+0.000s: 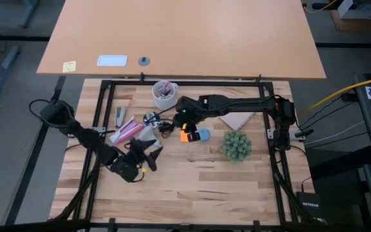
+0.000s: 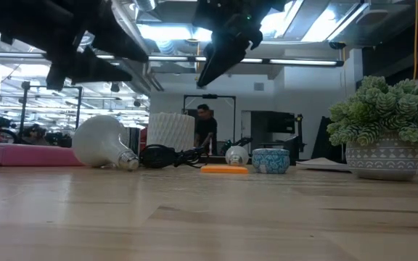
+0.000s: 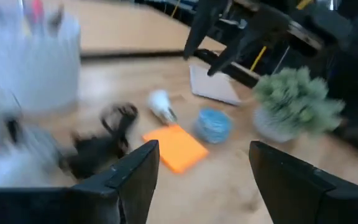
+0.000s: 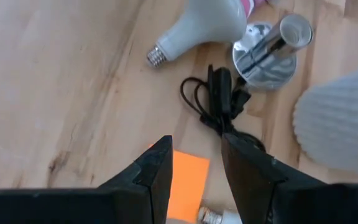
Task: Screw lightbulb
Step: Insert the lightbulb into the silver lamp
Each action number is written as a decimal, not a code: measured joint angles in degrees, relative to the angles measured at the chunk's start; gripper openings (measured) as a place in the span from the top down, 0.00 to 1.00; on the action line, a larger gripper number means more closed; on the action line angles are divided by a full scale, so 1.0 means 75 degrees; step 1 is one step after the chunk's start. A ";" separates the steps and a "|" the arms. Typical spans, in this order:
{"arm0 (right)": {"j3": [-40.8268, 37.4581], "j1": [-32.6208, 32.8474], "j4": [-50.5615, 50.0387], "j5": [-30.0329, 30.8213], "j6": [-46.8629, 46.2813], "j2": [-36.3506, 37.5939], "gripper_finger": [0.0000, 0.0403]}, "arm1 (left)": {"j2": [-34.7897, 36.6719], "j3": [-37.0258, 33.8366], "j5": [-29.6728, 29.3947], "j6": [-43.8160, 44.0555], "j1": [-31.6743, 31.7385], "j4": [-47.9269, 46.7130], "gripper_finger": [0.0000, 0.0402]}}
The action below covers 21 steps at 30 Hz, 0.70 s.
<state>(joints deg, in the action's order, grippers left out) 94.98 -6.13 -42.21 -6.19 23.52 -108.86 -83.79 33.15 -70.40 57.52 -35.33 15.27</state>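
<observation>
Pale wood bench carries all the items; both arms are over it and neither touches anything.

**Task item.** The lightbulb lies on the bench near the middle, free of both grippers. It is just beside an orange note and near a small blue cup. In the low view it sits behind the note, with the blue cup at its side.

**Left gripper**: fingers wide, nothing between them. It hangs above the bench on the left side, well apart from the lightbulb and facing it across the note.

**Right gripper**: fingers parted by a narrower gap and empty. It reaches in from the right and hovers above the note and a coiled black cord – clear of the surface in the low view.

**Other items:**
- A large bulb lies on its side to the left of the cord, threaded base on the wood.
- A shiny socket is just beside the large bulb, the cord running from it.
- A pen cup stands towards the far edge.
- A potted plant stands right of the blue cup.
- A pink item lies at the left; what it is cannot be told.
</observation>
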 joint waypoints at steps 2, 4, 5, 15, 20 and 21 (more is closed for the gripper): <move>0.0000 -0.0005 0.0091 -0.0006 0.0137 0.0002 0.65 | -0.0014 0.0000 0.0345 0.1033 0.0080 -0.0057 0.40; 0.0000 -0.0047 0.0083 -0.0065 0.0266 0.0000 0.65 | -0.0015 0.0003 0.0746 0.2013 0.0195 -0.0230 0.40; 0.0000 -0.0072 0.0083 -0.0105 0.0314 0.0000 0.65 | -0.0015 0.0003 0.0929 0.2466 0.0246 -0.0360 0.40; -0.0582 -0.0876 0.0484 -0.0478 0.0936 0.0015 0.65 | -0.0050 0.0003 0.1546 0.6134 0.0504 -0.1865 0.40; -0.1286 -0.1393 0.1293 -0.0918 0.0941 0.0015 0.65 | -0.0050 0.0003 0.1722 0.7925 0.0506 -0.2485 0.40; -0.1452 -0.1468 0.1629 -0.1045 0.0942 0.0015 0.65 | -0.0050 0.0003 0.1731 0.8249 0.0533 -0.2609 0.40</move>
<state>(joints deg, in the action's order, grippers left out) 84.09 -17.14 -29.99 -14.02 30.59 -108.75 -84.16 33.17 -57.42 119.39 -31.33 -4.30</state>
